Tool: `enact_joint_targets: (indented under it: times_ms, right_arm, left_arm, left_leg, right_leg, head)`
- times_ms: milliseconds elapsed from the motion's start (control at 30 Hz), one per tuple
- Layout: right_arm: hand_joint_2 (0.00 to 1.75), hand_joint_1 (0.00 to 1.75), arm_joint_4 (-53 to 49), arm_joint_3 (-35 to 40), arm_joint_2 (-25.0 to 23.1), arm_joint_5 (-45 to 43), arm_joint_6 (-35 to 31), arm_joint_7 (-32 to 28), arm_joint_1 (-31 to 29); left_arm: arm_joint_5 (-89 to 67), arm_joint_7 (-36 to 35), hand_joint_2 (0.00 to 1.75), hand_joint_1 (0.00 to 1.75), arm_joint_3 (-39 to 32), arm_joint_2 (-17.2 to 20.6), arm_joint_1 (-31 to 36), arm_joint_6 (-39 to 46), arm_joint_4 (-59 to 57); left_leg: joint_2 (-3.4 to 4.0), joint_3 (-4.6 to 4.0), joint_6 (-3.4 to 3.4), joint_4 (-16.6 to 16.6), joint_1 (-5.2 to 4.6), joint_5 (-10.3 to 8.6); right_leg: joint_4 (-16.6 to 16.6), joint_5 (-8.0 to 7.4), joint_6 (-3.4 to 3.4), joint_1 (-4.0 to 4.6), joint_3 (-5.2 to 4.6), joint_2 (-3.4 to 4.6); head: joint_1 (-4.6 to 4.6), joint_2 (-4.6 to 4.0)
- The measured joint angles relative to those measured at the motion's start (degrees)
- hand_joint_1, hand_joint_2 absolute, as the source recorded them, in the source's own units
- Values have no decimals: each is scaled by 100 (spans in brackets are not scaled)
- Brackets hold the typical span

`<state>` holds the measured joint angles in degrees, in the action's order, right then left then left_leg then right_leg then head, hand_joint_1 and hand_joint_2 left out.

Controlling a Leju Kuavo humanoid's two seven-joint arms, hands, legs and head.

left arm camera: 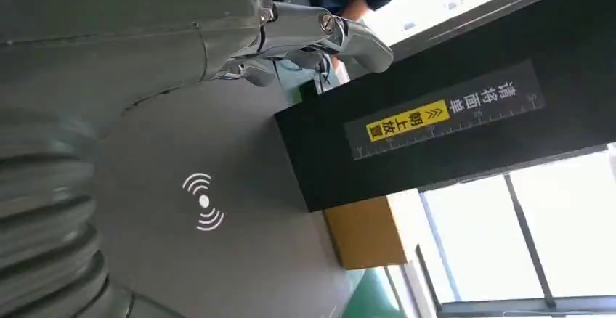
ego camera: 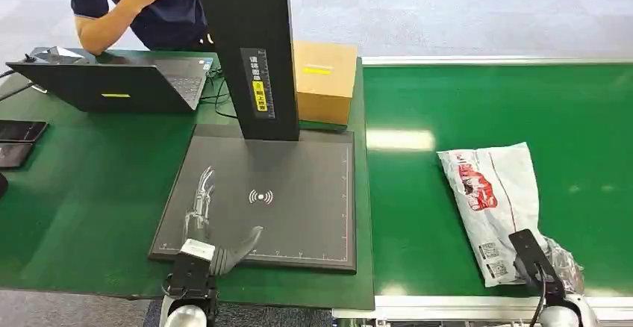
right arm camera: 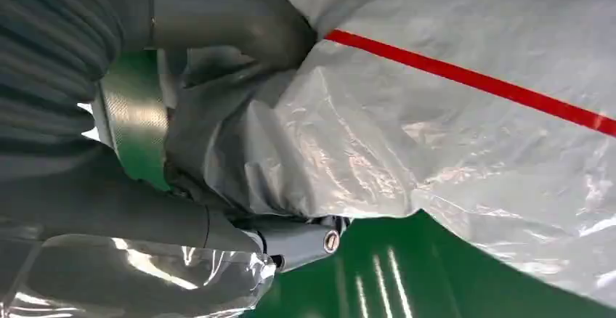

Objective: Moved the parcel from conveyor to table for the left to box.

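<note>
I am keeping my left hand point(ego camera: 213, 248) above the grey scanner pad point(ego camera: 298, 215), fingers spread, holding nothing. On the green conveyor point(ego camera: 418, 215), my right hand point(right arm camera: 240, 115) is gripping the soft, slippery plastic parcel point(ego camera: 496, 200) at its near corner.

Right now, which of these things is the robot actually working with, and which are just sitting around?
Part of the job:
- white plastic parcel on the green conveyor
- right hand, gripping the parcel's near corner
- left hand, hovering open above the grey scanner pad

Just lying about:
- laptop
- cardboard box
- phones
</note>
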<state>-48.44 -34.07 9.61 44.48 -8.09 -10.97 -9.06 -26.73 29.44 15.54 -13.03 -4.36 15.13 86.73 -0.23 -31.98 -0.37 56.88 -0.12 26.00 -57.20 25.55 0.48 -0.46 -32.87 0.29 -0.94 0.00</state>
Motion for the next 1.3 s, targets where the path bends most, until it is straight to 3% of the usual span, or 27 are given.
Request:
enact_joint_targets:
  times_ms: [333,700,967,1300]
  right_arm:
    - [175,173,-1618,182,-675,-203,-22,-262,622]
    - [175,173,-3869,1296,-1108,-688,-562,-603,865]
    - [175,169,-4640,2322,-1060,-767,-807,-736,706]
    - [175,164,-4486,3616,-784,-804,-817,-754,-77]
  left_arm:
    - [-72,-13,175,0,-48,-44,-64,-70,59]
    - [-114,4,175,0,-83,-109,-55,-42,61]
    - [-92,90,175,0,-105,-120,-81,22,61]
    - [-22,236,175,0,-131,-120,-124,205,59]
  left_leg:
    - [-12,-22,-3,-3,1,-2]
    - [-11,-35,-1,-3,-2,-7]
    - [-11,-36,-1,-3,-2,-7]
    - [-10,-39,-2,-2,-3,-9]
  right_leg:
    - [-5,4,0,1,-21,-13]
    - [-7,3,0,-4,-33,-13]
    - [-8,3,0,-4,-34,-13]
    - [-10,1,-1,-5,-35,-12]
  head:
    - [0,0]
    - [-2,0]
    - [-2,0]
    - [-4,0]
